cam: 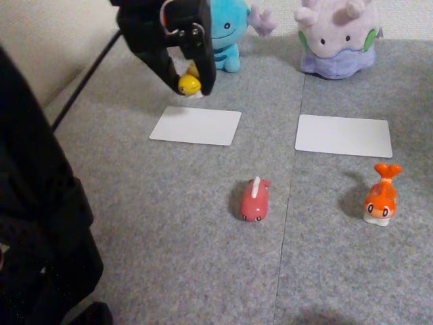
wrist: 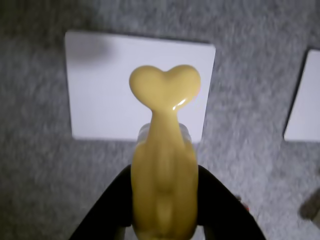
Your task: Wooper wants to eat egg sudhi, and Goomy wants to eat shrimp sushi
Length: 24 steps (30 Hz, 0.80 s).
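The black claw [cam: 190, 84] was clamped on the egg sudhi [cam: 189, 84], hanging above the left white card [cam: 196, 125]; Wooper [cam: 226, 34] sat just behind.

Grey carpet tiles [cam: 203, 257] cover the floor, a seam running between two of them. Behind, a pale wall [cam: 54, 40] rises at the upper left, possibly textured, though the other view is too soft to tell. Lighting is even and dim, with soft shadows.
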### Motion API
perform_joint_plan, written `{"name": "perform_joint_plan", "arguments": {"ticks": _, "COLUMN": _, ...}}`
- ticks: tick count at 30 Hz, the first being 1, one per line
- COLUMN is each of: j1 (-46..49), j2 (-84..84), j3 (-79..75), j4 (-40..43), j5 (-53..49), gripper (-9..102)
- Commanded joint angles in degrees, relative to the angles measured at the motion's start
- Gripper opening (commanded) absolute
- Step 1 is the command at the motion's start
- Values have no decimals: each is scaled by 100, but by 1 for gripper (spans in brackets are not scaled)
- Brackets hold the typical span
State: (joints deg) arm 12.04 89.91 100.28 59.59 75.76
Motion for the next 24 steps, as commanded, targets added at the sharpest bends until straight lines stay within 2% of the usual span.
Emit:
{"name": "perform_joint_plan", "arguments": {"ticks": 1, "j1": -44, "j2": -694, "j3": -835, "j4": 158, "j5": 53, "gripper": 0}}
{"name": "perform_joint_plan", "arguments": {"ticks": 13, "j1": -281, "j2": -2057, "j3": -1345, "j4": 185, "j5": 272, "gripper": 1}}
{"name": "perform_joint_plan", "arguments": {"ticks": 20, "j1": -404, "j2": -2109, "j3": -1354, "j4": 176, "j5": 501, "gripper": 14}}
{"name": "perform_joint_plan", "arguments": {"ticks": 24, "j1": -404, "j2": -2092, "j3": -1354, "j4": 176, "j5": 475, "gripper": 28}}
